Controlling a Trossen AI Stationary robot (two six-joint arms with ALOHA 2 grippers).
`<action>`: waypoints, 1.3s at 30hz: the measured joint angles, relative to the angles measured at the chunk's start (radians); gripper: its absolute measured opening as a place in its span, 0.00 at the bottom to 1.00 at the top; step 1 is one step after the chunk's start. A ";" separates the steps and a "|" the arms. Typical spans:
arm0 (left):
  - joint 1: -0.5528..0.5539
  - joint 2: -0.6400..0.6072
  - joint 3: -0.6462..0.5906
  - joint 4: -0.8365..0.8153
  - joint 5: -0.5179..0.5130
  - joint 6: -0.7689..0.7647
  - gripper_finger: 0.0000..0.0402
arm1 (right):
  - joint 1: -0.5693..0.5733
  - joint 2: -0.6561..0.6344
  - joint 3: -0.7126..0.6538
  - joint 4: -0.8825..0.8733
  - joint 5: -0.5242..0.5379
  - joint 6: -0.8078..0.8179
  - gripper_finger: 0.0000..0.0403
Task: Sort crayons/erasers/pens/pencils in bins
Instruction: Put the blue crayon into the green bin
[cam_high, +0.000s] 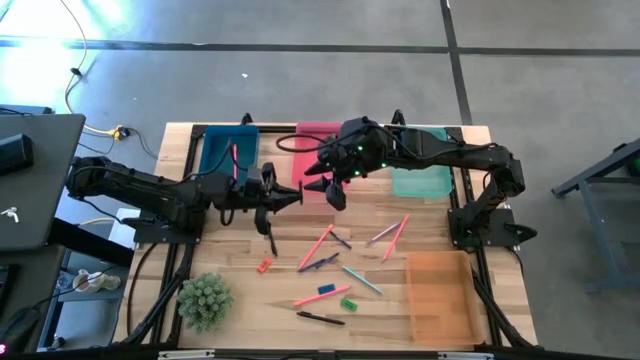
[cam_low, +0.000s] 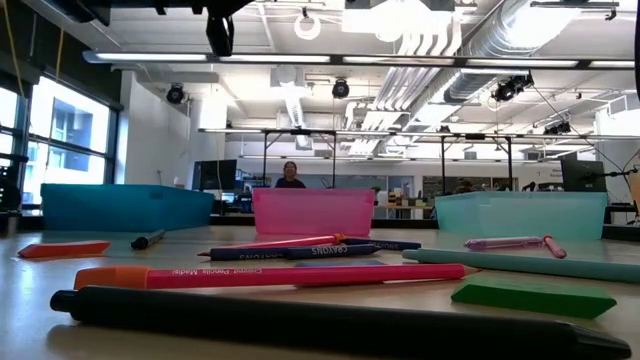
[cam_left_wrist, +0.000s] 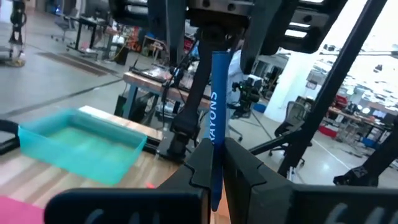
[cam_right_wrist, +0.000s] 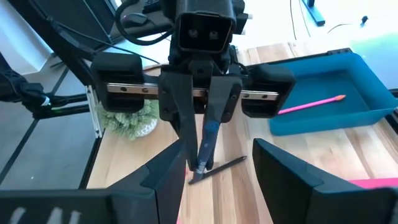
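Seen from above, three bins (cam_high: 228, 150) stand in a row along the bench (cam_high: 230, 262) edge at 12 o'clock; a fourth bin (cam_high: 438, 296) sits toward 4 o'clock. Sticks and erasers (cam_high: 264, 265) lie scattered across the centre. A plant (cam_high: 204, 301) stands at 8 o'clock. The left hand (cam_high: 297, 193) and right hand (cam_high: 328, 187) meet near centre, apparently above the bench.

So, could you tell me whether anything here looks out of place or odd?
Only the spread of loose sticks and erasers across the table awaiting sorting. The left gripper is shut on a blue crayon held in mid-air, facing the open right gripper.
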 joint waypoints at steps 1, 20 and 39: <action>0.003 0.000 0.000 0.010 0.011 0.002 0.01 | 0.000 0.000 0.000 0.003 0.000 0.000 0.44; 0.072 0.000 0.001 0.029 0.078 0.028 0.01 | 0.013 0.064 0.000 0.089 0.021 0.046 0.31; 0.099 0.000 0.001 -0.045 0.100 0.057 0.19 | 0.008 0.060 0.000 0.047 0.114 0.069 0.03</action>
